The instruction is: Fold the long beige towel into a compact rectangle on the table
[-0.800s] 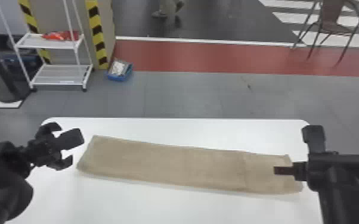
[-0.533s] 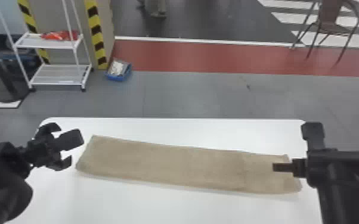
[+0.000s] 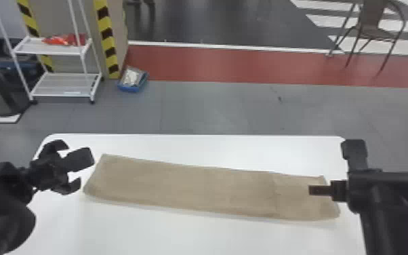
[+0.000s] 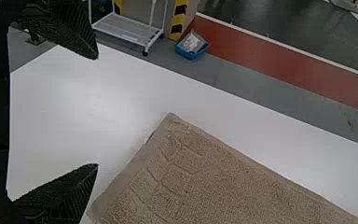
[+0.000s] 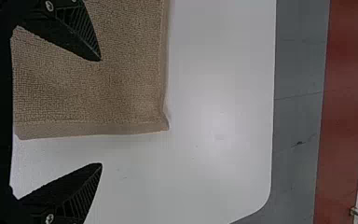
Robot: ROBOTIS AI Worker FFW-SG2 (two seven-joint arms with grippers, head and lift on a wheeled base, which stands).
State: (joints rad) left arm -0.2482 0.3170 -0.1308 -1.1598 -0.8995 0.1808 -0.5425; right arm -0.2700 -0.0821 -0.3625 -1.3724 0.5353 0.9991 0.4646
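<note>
Towel (image 4: 233,186) laid flat on table (image 4: 74,102); left gripper (image 3: 73,165) seen near towel end, fingers parted. Blue bin (image 4: 188,53) seen beyond towel.

A smooth white table (image 3: 193,237) with rounded corners carries a long beige terry-cloth towel (image 3: 186,186), reaching from nine o'clock to three.

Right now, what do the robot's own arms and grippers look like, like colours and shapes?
The left arm and right arm are black, with smooth, rounded housings. The left gripper and right gripper are black too, each with two wedge-shaped, ribbed fingers tapering to a tip. Small silvery screw heads show near the base of the right one's fingers.
</note>
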